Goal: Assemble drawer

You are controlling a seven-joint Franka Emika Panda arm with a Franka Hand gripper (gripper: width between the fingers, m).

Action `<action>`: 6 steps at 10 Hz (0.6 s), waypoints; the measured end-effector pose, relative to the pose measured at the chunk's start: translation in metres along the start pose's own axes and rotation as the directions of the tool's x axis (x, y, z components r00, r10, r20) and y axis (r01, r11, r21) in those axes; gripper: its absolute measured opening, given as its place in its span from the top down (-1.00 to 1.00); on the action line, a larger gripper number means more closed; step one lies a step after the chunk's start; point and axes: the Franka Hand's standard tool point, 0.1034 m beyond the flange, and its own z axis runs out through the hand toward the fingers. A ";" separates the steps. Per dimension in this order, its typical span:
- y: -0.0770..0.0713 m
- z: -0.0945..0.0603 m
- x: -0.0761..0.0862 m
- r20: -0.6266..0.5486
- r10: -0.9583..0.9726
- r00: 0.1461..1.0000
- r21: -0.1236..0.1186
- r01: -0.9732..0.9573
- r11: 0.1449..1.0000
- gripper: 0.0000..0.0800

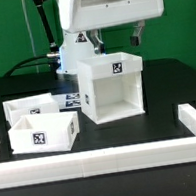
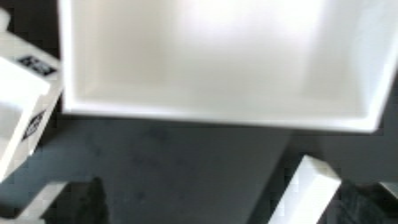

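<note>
In the exterior view, your claw (image 1: 117, 39) hangs spread wide just above the rear of the housing (image 1: 113, 86), pinching nothing. The housing stands upright mid-worktop (image 1: 160, 123), its open front towards the camera. The front tray (image 1: 41, 134) and back tray (image 1: 28, 104) sit close together on the exterior view's left, apart from the housing. The marker board (image 1: 74, 97) lies flat between them and it. White rails (image 1: 105, 162) edge the worktop.

If you come down from here, a finger may land on the housing's thin top wall instead of straddling it. I judge that the tall, light-looking box would then tip or skid. A sideways shove could carry it across the marker board into the trays.

In the wrist view, the housing (image 2: 205, 60) shows as a pale hollow filling most of the frame, ahead of the fingers (image 2: 317, 185). The claw (image 2: 196, 190) stands wide, with black worktop (image 2: 178, 150) and the end of a white rail between its tips. The picture is blurred, so you cannot judge the clearance to the wall. Trust it little for lining up.

All the parts look like smooth white plastic with thin flat walls and square corners. The trays are low open-top boxes. Each part carries a black-and-white square tag. The worktop is dark with a faint sheen, so I expect parts to slide easily.
</note>
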 end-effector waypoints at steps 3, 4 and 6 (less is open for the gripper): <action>-0.013 0.004 -0.006 0.003 0.006 1.000 0.001 -0.006 1.000 -0.62; -0.013 0.004 -0.006 0.003 0.006 1.000 0.001 -0.006 1.000 -0.62; -0.013 0.005 -0.007 0.005 0.006 1.000 0.001 -0.006 1.000 -0.62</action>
